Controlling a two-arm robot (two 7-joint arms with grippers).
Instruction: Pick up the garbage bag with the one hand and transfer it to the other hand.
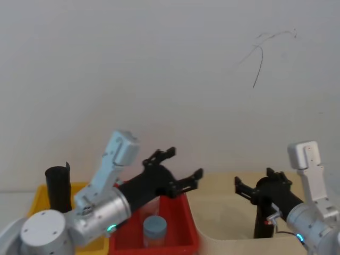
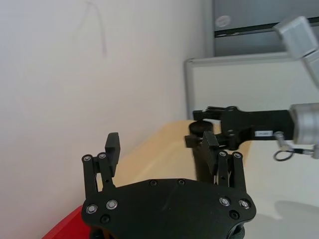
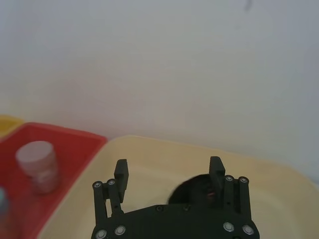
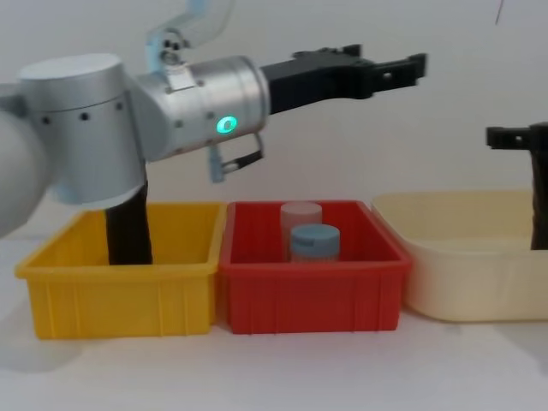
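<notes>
The bag point(image 1: 261, 223) stands upright in the cream tub point(image 4: 471, 274), at the table's 3 o'clock side in the head view. The right gripper point(image 1: 253, 178) sits at the bag's top. Seen from that arm's wrist, its two fingers are spread wide and the roll's round top lies between them, close to one finger, with a speck of red label showing. I cannot tell whether a finger touches the roll. Nothing is clamped.

The left gripper point(image 1: 185, 162) hangs high over the far rim of the red bin point(image 4: 308, 300). Its fingers are also spread wide and it holds nothing. From it, the bag lies at about 4 o'clock in the head view, well apart. In the left wrist view the bag and the right gripper show beyond the left fingertips.

Counted: two grippers and three containers in a row, with the yellow bin point(image 4: 120, 300) at 9 o'clock, the red bin in the middle and the cream tub at 3 o'clock. There are two black rolls, the bag and a plain roll point(image 1: 58, 188) standing in the yellow bin. Two jars stand in the red bin, a pale jar point(image 4: 300, 214) just behind a blue-lidded jar point(image 4: 314, 242).
</notes>
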